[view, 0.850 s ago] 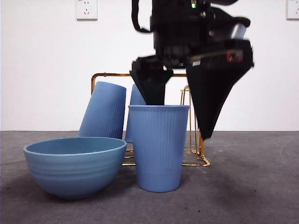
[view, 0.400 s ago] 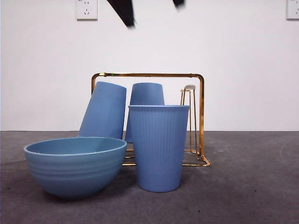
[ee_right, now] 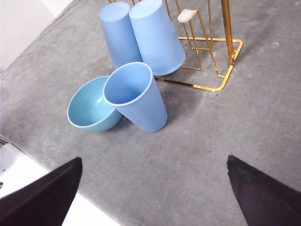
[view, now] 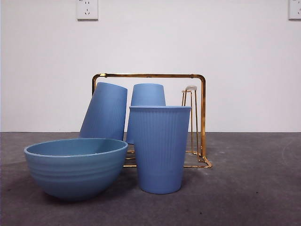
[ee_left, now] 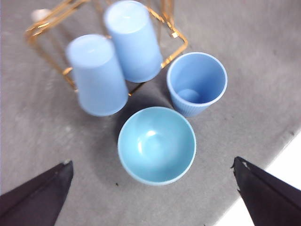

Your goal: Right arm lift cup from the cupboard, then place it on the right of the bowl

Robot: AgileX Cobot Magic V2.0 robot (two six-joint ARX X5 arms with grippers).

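Arm gone from front view since earlier. Tall ribbed light-blue cup (view: 160, 149) stands upright right of wide blue bowl (view: 75, 167), off gold wire cupboard (view: 202, 117). Right hand (ee_right: 155, 197) apart, empty; task looks done.

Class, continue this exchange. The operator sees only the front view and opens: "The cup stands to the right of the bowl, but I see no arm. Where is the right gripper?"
Observer: The right gripper hangs above the grey table, open and holding nothing.
Operator: And the left one?
Observer: The left gripper is open too, looking down on the wide round blue bowl.
Operator: Is anything inside the upright cup?
Observer: No, the tall light-blue ribbed cup is empty.
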